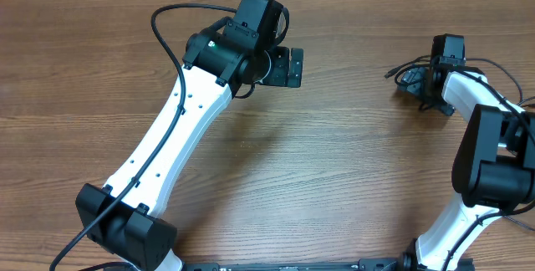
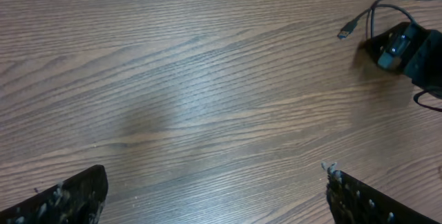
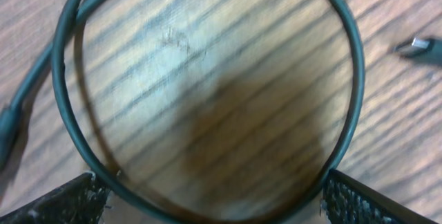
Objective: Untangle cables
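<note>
Overhead view of a wooden counter (image 1: 334,179), seen from my remote station. The cables (image 1: 406,77), thin black cords, lie in a small bundle at the far right of the counter, with one small plug (image 1: 389,74) sticking out toward the middle.

The right pincer (image 3: 214,207) is down on the counter in that bundle, spread wide and gripping nothing. Through its own camera I see one round loop (image 3: 351,79) of cord that appears to rest on the wood. It is framed between the two fingers (image 3: 62,203), and a metal-tipped plug lies just outside it on the right.

The left pincer (image 2: 214,207) is well apart from the bundle, near the far middle of the counter. It is also spread wide, over bare wood, and holds nothing. In its camera the bundle and a plug show only in the upper right corner.

My judgement is that the cords are light, limp and a little springy. They will likely slide on the smooth wood, and pulling one strand may drag the whole bundle along. The cord is thin and easy to miss. The surest place to take hold looks like a plug body, or the cord just behind it. I would pin one part with one pincer while the other draws a free end out.
</note>
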Tool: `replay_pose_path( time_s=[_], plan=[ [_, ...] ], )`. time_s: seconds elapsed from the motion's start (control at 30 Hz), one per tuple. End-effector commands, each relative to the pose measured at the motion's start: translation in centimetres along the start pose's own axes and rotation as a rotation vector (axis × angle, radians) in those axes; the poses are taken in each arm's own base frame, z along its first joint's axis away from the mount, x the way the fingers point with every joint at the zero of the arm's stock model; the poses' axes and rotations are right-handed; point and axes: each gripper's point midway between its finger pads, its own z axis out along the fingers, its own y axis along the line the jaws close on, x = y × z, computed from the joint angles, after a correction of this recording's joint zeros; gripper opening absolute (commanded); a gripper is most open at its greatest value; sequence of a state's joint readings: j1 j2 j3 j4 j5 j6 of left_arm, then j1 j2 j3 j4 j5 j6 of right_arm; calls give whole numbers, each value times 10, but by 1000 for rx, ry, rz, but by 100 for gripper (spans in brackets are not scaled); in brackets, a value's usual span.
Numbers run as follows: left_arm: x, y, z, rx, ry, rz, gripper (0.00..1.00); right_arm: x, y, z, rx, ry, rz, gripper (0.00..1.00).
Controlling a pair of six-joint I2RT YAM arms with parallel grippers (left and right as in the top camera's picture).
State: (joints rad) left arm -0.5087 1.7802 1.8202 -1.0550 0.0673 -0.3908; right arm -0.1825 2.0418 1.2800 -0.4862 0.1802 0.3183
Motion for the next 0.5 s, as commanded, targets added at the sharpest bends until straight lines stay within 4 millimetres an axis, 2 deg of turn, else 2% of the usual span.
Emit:
replay_pose_path(
  time_s=[0.0, 0.1, 0.23, 0.47],
  plan=[
    [-5, -5, -11, 16, -28, -10, 99, 50, 8, 56, -49, 143, -21, 100],
    [-5, -5, -11, 17, -28, -9, 99, 46, 7, 69, -55, 119, -9, 100],
    [-5, -5, -11, 16, -28, -9, 100, 36, 1, 76, -59, 85, 17, 100],
    [-5, -5, -11, 16, -28, -10, 99, 9, -34, 82, -35, 18, 99, 100]
  ],
)
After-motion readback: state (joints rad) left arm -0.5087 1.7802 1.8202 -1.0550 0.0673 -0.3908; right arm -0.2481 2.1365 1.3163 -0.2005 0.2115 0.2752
